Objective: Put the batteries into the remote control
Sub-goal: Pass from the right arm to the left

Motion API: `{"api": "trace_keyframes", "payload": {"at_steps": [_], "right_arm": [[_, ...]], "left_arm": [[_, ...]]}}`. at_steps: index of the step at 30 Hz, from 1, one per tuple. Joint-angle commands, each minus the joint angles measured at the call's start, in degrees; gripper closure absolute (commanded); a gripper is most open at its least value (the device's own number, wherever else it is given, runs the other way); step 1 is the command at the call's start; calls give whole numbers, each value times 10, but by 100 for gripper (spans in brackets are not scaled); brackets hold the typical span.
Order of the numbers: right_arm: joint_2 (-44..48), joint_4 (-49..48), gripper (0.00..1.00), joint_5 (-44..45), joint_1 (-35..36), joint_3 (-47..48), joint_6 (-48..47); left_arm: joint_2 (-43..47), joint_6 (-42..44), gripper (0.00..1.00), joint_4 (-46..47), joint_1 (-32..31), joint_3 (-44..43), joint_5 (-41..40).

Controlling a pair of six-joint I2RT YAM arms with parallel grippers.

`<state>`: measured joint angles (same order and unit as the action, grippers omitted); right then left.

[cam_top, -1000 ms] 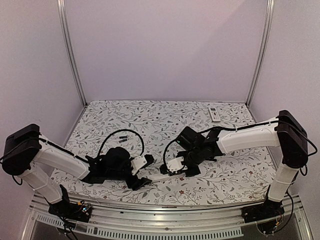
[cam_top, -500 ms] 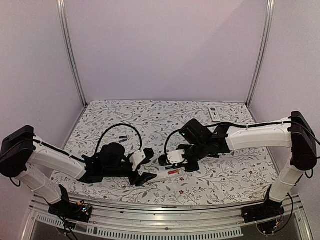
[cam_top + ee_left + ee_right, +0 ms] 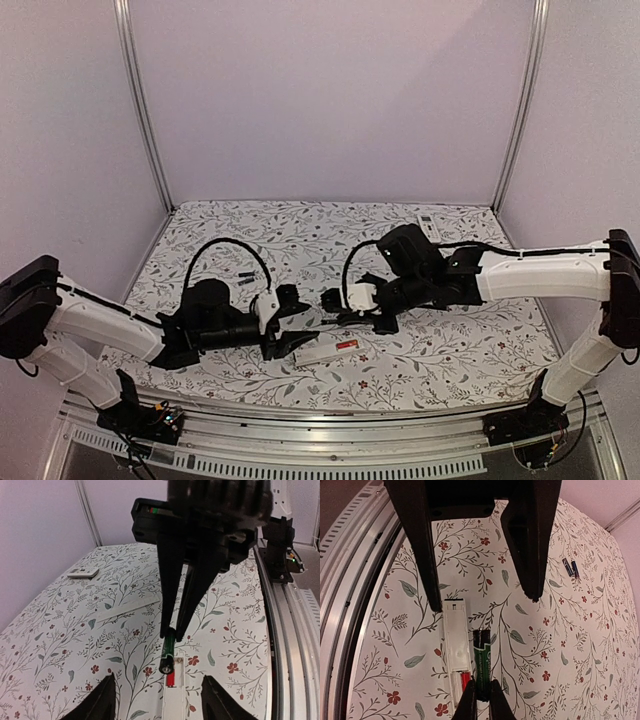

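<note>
The white remote control (image 3: 455, 635) lies face down with its battery bay uncovered, and one red battery (image 3: 465, 679) sits in the bay. My right gripper (image 3: 481, 698) is shut on the end of a green and black battery (image 3: 481, 660), which hangs just beside and above the bay (image 3: 171, 679). My left gripper (image 3: 158, 680) is open, its fingers (image 3: 427, 555) raised clear of the remote's other end without touching it. In the top view the remote (image 3: 322, 352) lies under both grippers, left (image 3: 298, 320) and right (image 3: 332, 300). Two more batteries (image 3: 571, 568) lie apart on the cloth.
A second, small white remote (image 3: 428, 228) rests at the back right of the flowered cloth. A thin flat white strip (image 3: 127, 610) lies on the cloth behind the grippers. The metal rail (image 3: 287, 625) runs along the table's near edge.
The right arm has drawn up and back and lifted its battery up off the remote. The left gripper has swung up and away from the remote's end and its jaws have narrowed somewhat.
</note>
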<state>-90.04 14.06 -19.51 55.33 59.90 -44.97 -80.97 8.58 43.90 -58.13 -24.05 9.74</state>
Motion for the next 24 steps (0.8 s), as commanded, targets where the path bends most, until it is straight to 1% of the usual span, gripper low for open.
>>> {"api": "trace_keyframes", "payload": {"at_steps": [1, 6, 9, 13, 18, 21, 24], "right_arm": [[13, -21, 100, -17, -2, -9, 7], [19, -31, 100, -21, -2, -18, 10], [25, -35, 100, -19, -2, -24, 10], [29, -37, 100, -18, -2, -27, 9], [29, -38, 100, -17, -2, -27, 8], [28, -39, 100, -16, -2, -28, 10], [27, -40, 100, -14, -2, -29, 12]], "left_arm": [[-21, 23, 46, 9, -2, -23, 19], [-36, 20, 53, -17, -2, -41, 35], [-39, 20, 61, -20, -3, -48, 27], [-41, 23, 69, -27, -2, -54, 28], [-52, 24, 71, -49, -3, -66, 31], [-50, 24, 77, -50, -3, -69, 31], [-50, 21, 79, -52, -4, -72, 31]]}}
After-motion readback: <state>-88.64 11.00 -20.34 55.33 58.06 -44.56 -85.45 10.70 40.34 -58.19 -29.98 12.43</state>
